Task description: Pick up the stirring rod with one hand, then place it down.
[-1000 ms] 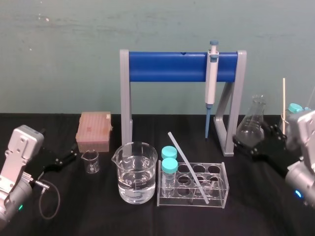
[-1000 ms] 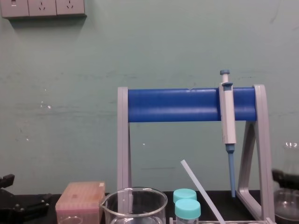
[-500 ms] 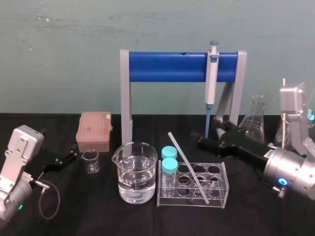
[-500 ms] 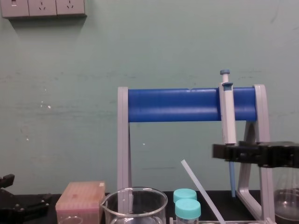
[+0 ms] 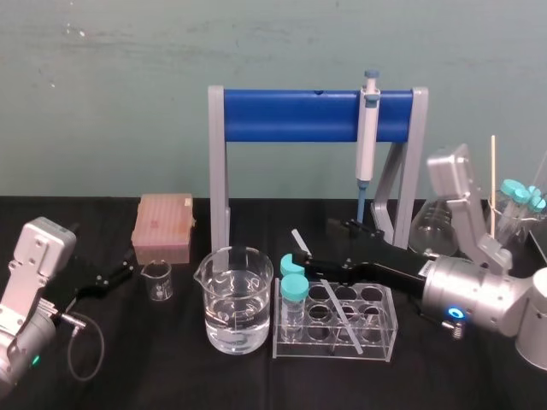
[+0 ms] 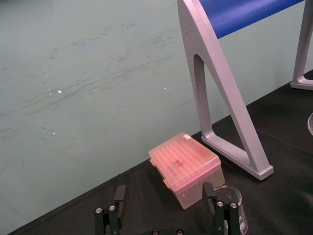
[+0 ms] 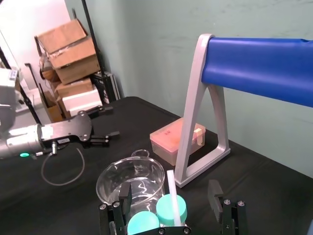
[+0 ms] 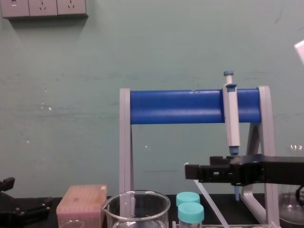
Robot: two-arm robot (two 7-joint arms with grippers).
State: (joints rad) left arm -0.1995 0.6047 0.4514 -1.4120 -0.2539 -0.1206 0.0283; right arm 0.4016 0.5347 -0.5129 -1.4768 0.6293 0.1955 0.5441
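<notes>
The stirring rod (image 5: pixel 342 318) is a thin whitish glass stick leaning in the clear test-tube rack (image 5: pixel 386 331), its upper end pointing up and to the left. My right gripper (image 5: pixel 312 242) reaches in from the right above the rack and is open. In the right wrist view the stirring rod (image 7: pixel 170 188) stands between the spread fingers of the right gripper (image 7: pixel 168 195), touching neither. In the chest view the right gripper (image 8: pixel 191 172) hangs level with the top of the stirring rod (image 8: pixel 212 202). My left gripper (image 5: pixel 118 275) rests open at the far left.
A water-filled beaker (image 5: pixel 235 299) and two teal-capped tubes (image 5: pixel 294 287) sit right beside the rod. A small beaker (image 5: pixel 157 280) and a pink tip box (image 5: pixel 163 226) lie to the left. Behind stand the blue-barred stand (image 5: pixel 291 115) with a pipette (image 5: pixel 367 145), and a flask (image 5: pixel 432 224).
My right arm has swung left from beside the flask to above the rack, bringing its open fingers to either side of the rod's upper end. The left arm has not moved.
</notes>
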